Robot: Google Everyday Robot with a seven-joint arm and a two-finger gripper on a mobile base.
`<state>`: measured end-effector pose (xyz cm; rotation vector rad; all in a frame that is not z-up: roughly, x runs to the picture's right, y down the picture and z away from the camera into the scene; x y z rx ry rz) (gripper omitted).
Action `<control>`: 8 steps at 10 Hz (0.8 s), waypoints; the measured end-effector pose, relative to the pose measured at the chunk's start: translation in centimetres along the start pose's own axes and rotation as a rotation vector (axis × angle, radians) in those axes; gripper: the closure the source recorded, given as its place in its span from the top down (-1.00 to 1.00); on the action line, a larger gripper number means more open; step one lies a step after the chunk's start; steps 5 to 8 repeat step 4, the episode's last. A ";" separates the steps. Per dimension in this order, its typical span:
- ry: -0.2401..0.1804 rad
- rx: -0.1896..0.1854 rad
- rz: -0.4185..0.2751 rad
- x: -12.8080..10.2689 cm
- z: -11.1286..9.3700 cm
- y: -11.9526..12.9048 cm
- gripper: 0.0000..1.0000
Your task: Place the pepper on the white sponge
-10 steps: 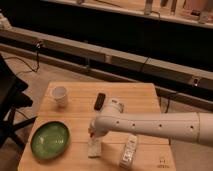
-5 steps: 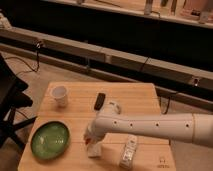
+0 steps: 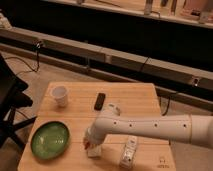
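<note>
My gripper (image 3: 89,143) hangs at the end of the white arm (image 3: 150,127), which reaches in from the right over the front of the wooden table (image 3: 130,100). A small red bit, the pepper (image 3: 87,146), shows at the gripper's tip, and the gripper is partly open. The white sponge (image 3: 94,152), a small flat off-white pad, lies directly under the gripper, with the pepper at its upper left edge. I cannot tell whether the pepper touches the sponge.
A green plate (image 3: 50,140) lies at the front left. A white cup (image 3: 60,95) stands at the back left. A black bar-like object (image 3: 100,101) lies mid-table. A longer white bottle-like object (image 3: 128,152) lies right of the sponge. A dark chair (image 3: 10,100) stands left of the table.
The gripper has dropped lower and a little left onto the sponge. The red pepper still shows at its tip. Nothing else on the table has moved.
</note>
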<state>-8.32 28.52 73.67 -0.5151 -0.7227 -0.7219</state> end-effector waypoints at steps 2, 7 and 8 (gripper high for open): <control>-0.038 -0.005 0.023 -0.1 0.4 0.3 0.20; -0.044 0.012 0.031 0.4 0.2 0.3 0.11; -0.044 0.012 0.031 0.4 0.2 0.3 0.11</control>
